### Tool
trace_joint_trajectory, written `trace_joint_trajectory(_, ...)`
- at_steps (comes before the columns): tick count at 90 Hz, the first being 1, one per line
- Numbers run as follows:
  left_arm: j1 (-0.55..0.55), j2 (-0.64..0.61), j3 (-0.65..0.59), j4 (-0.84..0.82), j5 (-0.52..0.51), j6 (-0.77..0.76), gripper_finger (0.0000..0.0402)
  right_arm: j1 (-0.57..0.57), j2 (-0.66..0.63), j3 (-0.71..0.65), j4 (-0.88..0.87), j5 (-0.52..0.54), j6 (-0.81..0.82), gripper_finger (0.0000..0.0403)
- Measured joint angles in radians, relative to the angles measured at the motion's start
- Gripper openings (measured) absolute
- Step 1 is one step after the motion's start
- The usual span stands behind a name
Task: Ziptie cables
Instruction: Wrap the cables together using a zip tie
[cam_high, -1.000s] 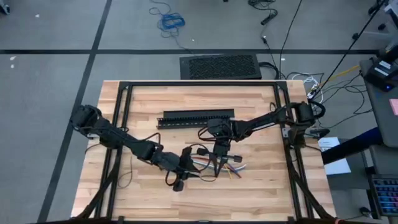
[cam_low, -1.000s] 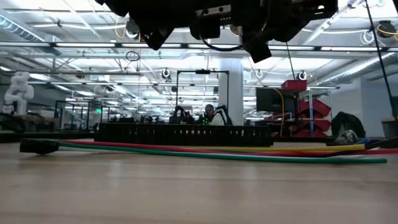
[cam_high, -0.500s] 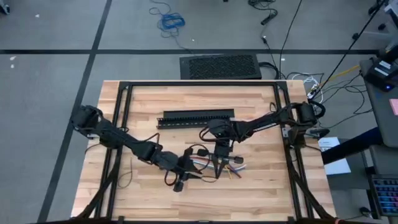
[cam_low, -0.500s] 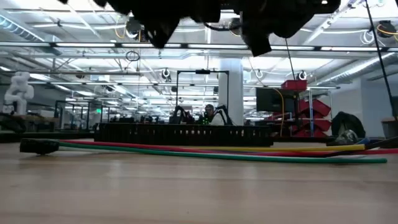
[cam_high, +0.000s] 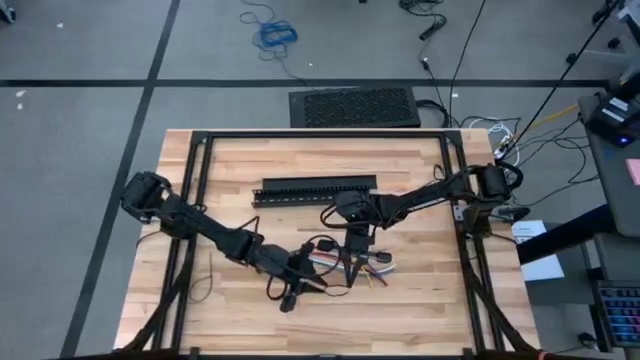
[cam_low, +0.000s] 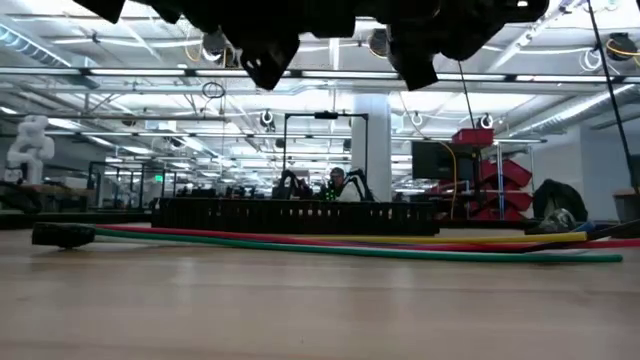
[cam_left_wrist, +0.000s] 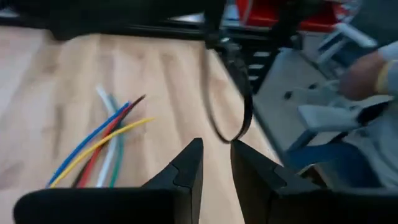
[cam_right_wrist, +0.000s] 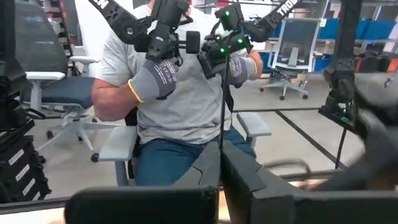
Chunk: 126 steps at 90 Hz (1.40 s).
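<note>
The cables (cam_high: 372, 262), a loose bundle of thin coloured wires, lie flat on the wooden table (cam_high: 240, 160); they also show in the left wrist view (cam_left_wrist: 99, 146) and the low view (cam_low: 350, 246). My right gripper (cam_high: 350, 262) points down over them, shut on a thin black zip tie (cam_left_wrist: 239, 106). My left gripper (cam_left_wrist: 216, 155) comes in from the table's left (cam_high: 308, 276). It is open by a narrow gap, its tips just short of the zip tie's curved lower end. My right gripper pinches the zip tie strip (cam_right_wrist: 222, 134) between its two shut fingers, coming from above. The strip runs on past the fingertips and hangs below them, curling into a hook (cam_left_wrist: 231, 138) above the table. I cannot tell whether my left gripper touches that hook.
A long black slotted bar (cam_high: 315, 190) lies on the table behind the cables. A black metal frame (cam_high: 320, 135) runs around the table top. Beyond the table's near edge a seated person (cam_right_wrist: 180, 93) in grey gloves holds control arms.
My left gripper has shifted a little toward the table's right, closer to my right gripper and the zip tie. The cables have not moved.
</note>
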<state>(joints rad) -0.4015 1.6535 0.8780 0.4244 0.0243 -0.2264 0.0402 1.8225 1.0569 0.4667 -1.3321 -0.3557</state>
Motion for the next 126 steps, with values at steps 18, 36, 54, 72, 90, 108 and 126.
trace_joint_trajectory(18,0.001,0.0,0.0,0.003,0.046,-0.005,0.008,0.0,0.0,0.0,-0.023,0.038,-0.01,0.0)
trace_joint_trajectory(36,0.001,0.0,0.001,0.009,0.06,-0.03,0.008,0.0,0.0,0.0,-0.068,0.051,-0.031,0.0)
trace_joint_trajectory(54,0.001,0.0,0.001,-0.003,0.063,-0.031,0.008,-0.002,0.0,0.0,-0.075,0.052,-0.034,0.0)
trace_joint_trajectory(72,0.001,-0.003,0.001,-0.143,0.031,-0.083,0.008,-0.002,0.0,0.0,-0.111,0.054,-0.043,0.0)
trace_joint_trajectory(90,-0.001,-0.009,0.001,-0.124,-0.008,-0.086,0.008,-0.002,0.0,0.0,-0.144,0.054,-0.071,0.0)
trace_joint_trajectory(108,0.008,-0.018,0.002,-0.111,-0.08,-0.067,0.008,-0.002,0.0,0.0,-0.142,0.074,-0.081,0.0)
trace_joint_trajectory(126,0.015,-0.018,0.002,-0.098,-0.07,-0.055,0.008,-0.002,0.0,0.0,-0.142,0.077,-0.082,0.0)
